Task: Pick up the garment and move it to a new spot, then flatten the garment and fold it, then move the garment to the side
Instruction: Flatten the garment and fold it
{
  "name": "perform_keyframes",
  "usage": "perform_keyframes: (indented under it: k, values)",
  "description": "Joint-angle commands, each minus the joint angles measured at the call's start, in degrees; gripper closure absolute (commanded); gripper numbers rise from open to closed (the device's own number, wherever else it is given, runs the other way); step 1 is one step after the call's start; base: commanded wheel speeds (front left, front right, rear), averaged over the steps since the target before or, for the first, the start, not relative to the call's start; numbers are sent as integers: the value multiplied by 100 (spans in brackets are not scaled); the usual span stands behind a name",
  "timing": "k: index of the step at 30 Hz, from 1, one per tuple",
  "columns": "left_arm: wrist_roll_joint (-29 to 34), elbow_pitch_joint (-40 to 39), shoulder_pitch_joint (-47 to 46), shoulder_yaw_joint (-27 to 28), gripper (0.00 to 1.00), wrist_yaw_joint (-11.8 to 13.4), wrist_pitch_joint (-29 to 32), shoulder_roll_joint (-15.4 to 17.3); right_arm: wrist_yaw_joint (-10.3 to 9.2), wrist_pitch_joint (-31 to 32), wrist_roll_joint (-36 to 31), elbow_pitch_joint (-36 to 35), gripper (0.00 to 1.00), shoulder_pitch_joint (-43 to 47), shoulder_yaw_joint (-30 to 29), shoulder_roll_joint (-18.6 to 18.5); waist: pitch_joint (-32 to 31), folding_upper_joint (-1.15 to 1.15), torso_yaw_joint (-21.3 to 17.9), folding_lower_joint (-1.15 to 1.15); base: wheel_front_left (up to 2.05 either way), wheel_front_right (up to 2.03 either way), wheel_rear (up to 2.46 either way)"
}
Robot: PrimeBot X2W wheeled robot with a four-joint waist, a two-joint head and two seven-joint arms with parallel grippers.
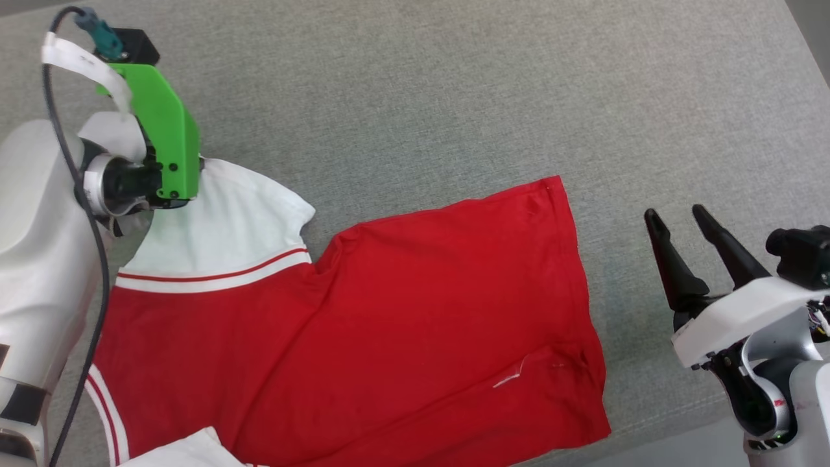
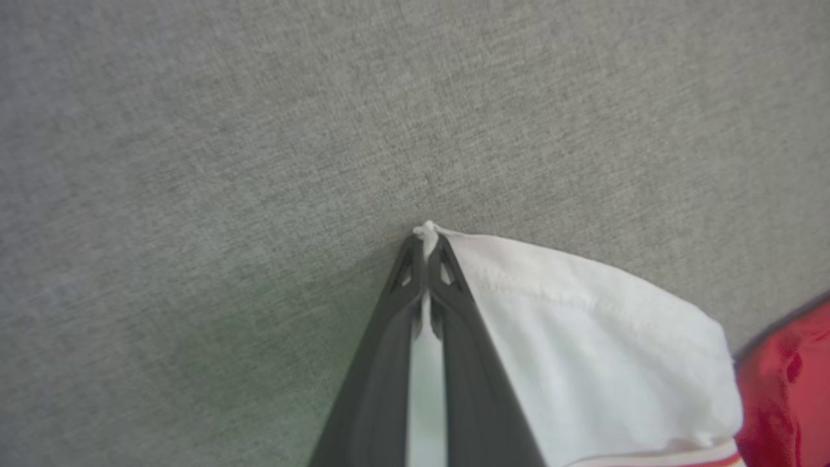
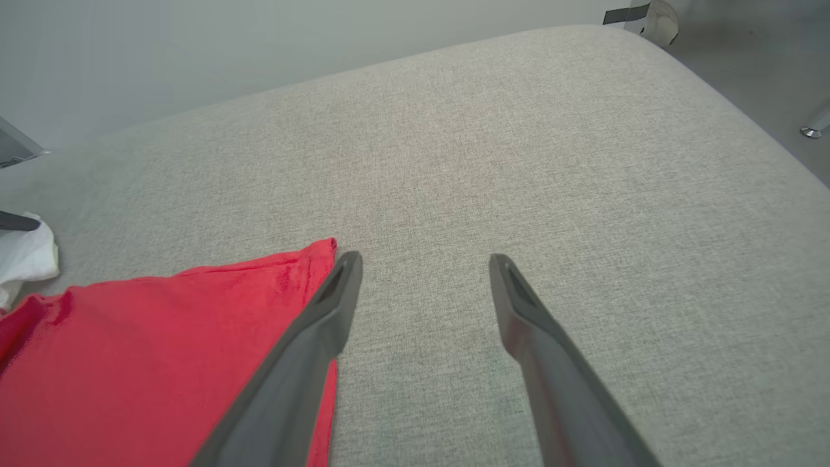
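The garment [image 1: 402, 324] lies spread on the grey padded surface, plain red side up, with a white sleeve [image 1: 227, 220] edged in red-and-white stripes at its upper left. My left gripper [image 2: 426, 243] is shut on the tip of that white sleeve [image 2: 583, 337], and a pinch of white cloth pokes out between the fingertips. In the head view its fingers are hidden under the green wrist mount [image 1: 165, 143]. My right gripper [image 1: 674, 220] stands open to the right of the garment's hem [image 3: 162, 350], above bare surface, holding nothing.
The grey upholstered surface [image 1: 454, 97] stretches wide beyond the garment. Its near edge shows at the lower right [image 1: 687, 441], and its rounded far corner [image 3: 648, 45] drops to the floor. A second white sleeve [image 1: 188, 451] peeks in at the bottom left.
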Motion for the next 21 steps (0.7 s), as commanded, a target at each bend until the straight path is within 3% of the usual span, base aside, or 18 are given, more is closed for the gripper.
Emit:
perform_keyframes:
  k: [1,9,21]
  values:
    - [22,12,127,-95,100,-7,-2,-72,-3,252,209,123,0,-158,85,-142,-142,0,149,0,0,0,0]
    - [202,-366,-177,-158,100,-73,-219,-109,-3,2016,1206,648,0,-758,605,-926,-362,0,661,0,0,0,0]
    - [180,-999,-188,-177,100,-100,-531,-316,-3,3394,1493,1418,0,-2060,1143,-1296,-107,0,1423,0,0,0,0]
